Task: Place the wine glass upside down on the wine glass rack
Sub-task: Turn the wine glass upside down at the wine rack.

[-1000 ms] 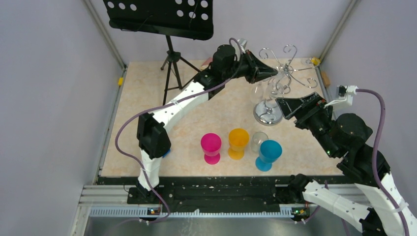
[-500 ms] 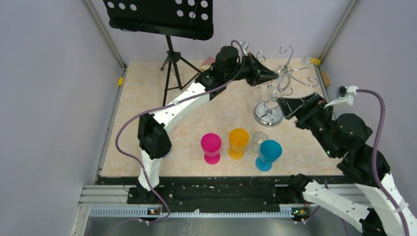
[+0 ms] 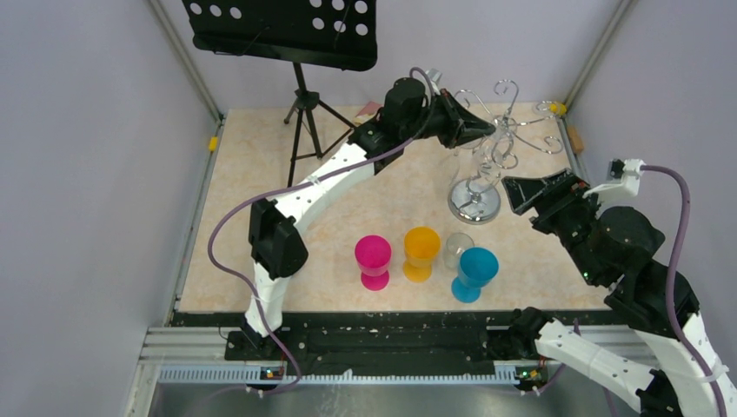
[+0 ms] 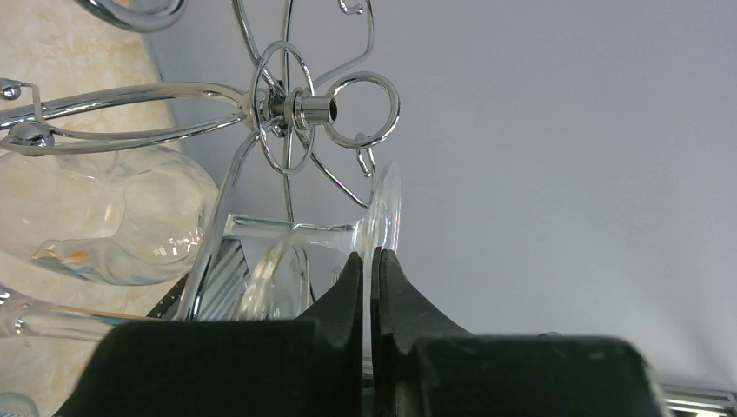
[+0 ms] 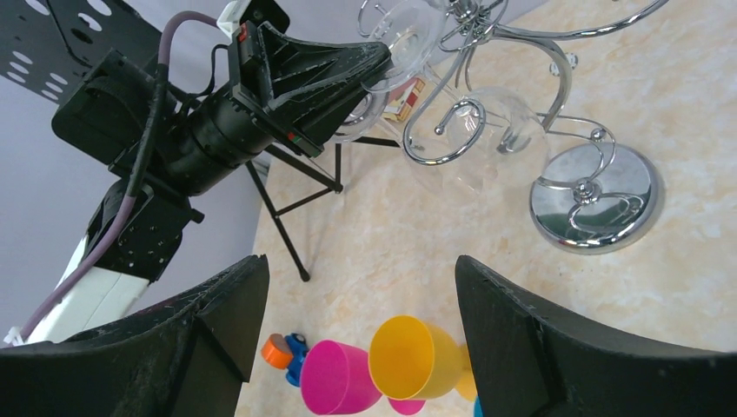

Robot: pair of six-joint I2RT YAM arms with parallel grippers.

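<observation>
**Glass foot brought in among the hooks; right arm backs off**

Over the last second the left gripper (image 4: 369,261) has edged right and farther, pinched shut on the foot of the wine glass (image 4: 388,208). The foot now sits just beside the hub of the wine glass rack (image 4: 304,109) at the far right of the table, stem hanging down. The right gripper (image 5: 356,278), fingers spread wide and holding nothing, has drawn back right from the rack's stem. This looks like the last stretch of hanging, though I cannot tell whether the foot is seated on a hook. A second glass (image 5: 504,130) hangs there already. No brand or writing is legible; the small box (image 5: 414,91) behind the rack is too blurred.
</observation>
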